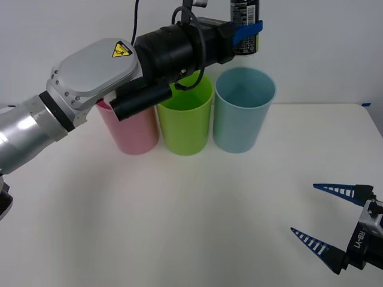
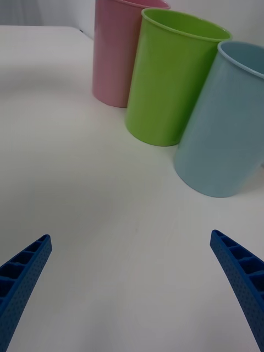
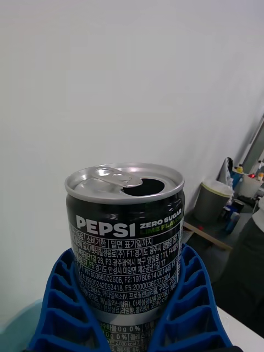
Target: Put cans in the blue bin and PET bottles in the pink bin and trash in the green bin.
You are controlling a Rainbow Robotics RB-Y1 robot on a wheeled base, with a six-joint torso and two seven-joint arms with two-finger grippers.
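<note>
At the top centre of the front view, the left gripper (image 1: pixel 246 33) was clamped around the can (image 1: pixel 244 12), holding it upright in the air just above the far rim of the blue bin (image 1: pixel 243 110). The left wrist view showed the can (image 3: pixel 125 236) opened at the tab, its dark label facing the camera, with the blue ribbed fingers (image 3: pixel 60 308) hugging its lower half on both sides.

The step in hand looked like the drop into the blue bin. To do it well, the can should probably be brought over the middle of the bin's mouth before the fingers part, since it seemed to hang nearer the back rim than the centre; a release from lower down would make a bounce off the rim less likely. The green bin (image 1: pixel 186 116) stood touching or nearly touching the blue one, with the pink bin (image 1: pixel 130 131) beyond it at left, partly behind the arm.

The right gripper (image 1: pixel 330 222) waited at the lower right, its fingers spread wide above the table (image 1: pixel 179 227).

The table was plain white and matte. Behind it stood a pale wall, and the left wrist view caught clutter at its right edge: a grey tub (image 3: pixel 214 199) and some small bottles
</note>
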